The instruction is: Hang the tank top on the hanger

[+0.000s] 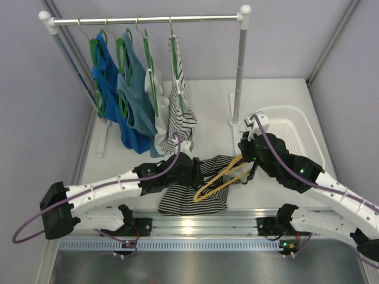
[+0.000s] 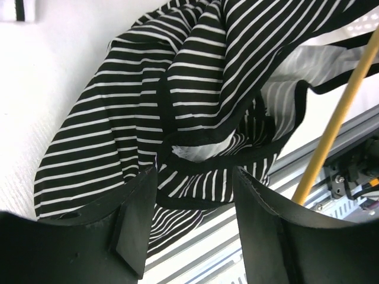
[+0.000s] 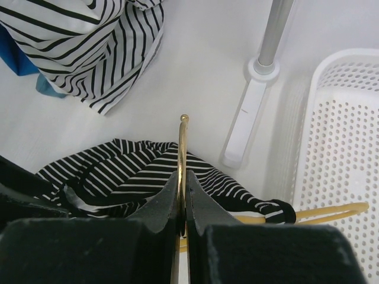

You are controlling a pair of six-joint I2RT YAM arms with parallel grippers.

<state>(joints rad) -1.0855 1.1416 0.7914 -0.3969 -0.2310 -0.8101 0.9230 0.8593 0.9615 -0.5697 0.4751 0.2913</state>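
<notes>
- We are pinching the hanger (image 2: 341,112) by its hook in our right jaws.
- We are holding our left jaws spread over the tank top (image 2: 195,89) on the surface (image 1: 207,100).

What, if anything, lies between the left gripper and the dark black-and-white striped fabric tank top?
Nothing visible does. The left gripper, fingers open, sits right at the folds of the dark striped tank top; the thin yellow-orange hanger, held by the right gripper, passes off to one side.
</notes>
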